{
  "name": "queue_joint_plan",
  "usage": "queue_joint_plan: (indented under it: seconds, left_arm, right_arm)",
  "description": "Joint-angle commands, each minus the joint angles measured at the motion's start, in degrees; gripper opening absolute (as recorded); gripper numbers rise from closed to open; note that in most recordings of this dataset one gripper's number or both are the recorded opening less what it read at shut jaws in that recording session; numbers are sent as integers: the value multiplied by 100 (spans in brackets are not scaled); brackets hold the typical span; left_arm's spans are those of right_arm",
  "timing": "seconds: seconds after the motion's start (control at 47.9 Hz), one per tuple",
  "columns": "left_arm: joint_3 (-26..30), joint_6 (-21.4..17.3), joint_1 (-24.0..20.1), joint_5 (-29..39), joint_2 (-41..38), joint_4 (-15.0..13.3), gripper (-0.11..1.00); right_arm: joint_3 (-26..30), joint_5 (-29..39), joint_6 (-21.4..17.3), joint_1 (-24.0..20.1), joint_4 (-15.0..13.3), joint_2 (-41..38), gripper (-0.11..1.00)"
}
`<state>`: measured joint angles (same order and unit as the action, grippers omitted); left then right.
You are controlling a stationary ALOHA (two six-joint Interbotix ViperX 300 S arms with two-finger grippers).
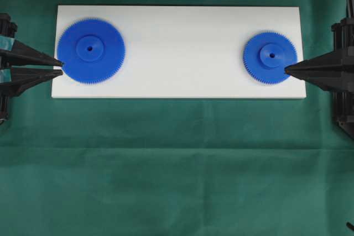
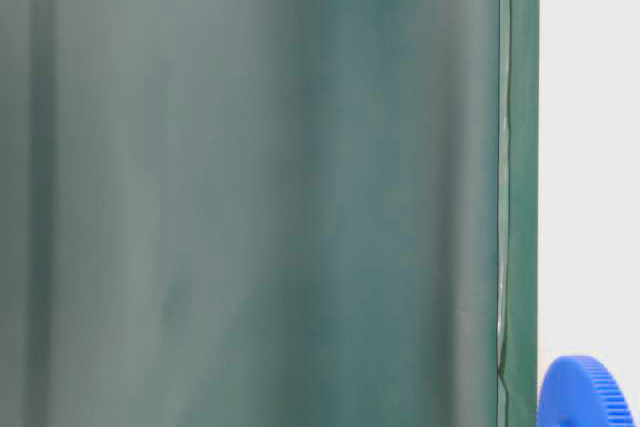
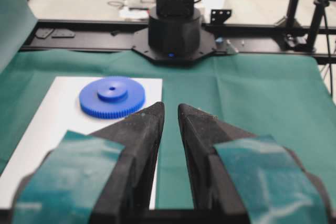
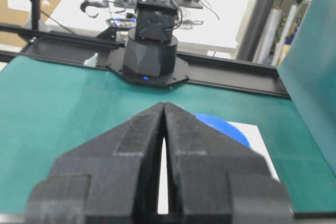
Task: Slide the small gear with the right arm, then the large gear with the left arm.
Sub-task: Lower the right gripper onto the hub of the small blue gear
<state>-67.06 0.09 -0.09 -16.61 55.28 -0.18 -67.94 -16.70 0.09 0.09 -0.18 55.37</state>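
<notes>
On the white board (image 1: 182,48) the large gear (image 1: 91,51) lies at the left end and the small gear (image 1: 270,57) at the right end, both flat. From overhead, my teal-taped left gripper (image 1: 60,66) is slightly open, its tips at the large gear's left rim. My right gripper (image 1: 286,70) is shut on nothing, its point at the small gear's lower right rim. I cannot tell whether either touches a gear. The left wrist view shows the left gripper (image 3: 170,107) with the small gear (image 3: 112,96) far ahead. The right gripper (image 4: 165,104) half hides the large gear (image 4: 223,125).
Green cloth (image 1: 177,164) covers the table around the board. A green curtain (image 2: 250,187) hangs behind it. The right arm's base (image 3: 173,30) and the left arm's base (image 4: 149,56) stand beyond the board's two ends. The board's middle lies bare between the gears.
</notes>
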Motion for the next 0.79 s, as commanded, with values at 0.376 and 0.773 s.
queue_joint_plan:
  seconds: [0.376,0.773]
  left_arm:
    - [-18,-18,-35,-53,35,-79,0]
    - [-141,26,-229,-79,53,-88,0]
  right_arm:
    - [-149,-70,-18,694,-9,18,51]
    - [-202,44,-396,1934,-9,105,51]
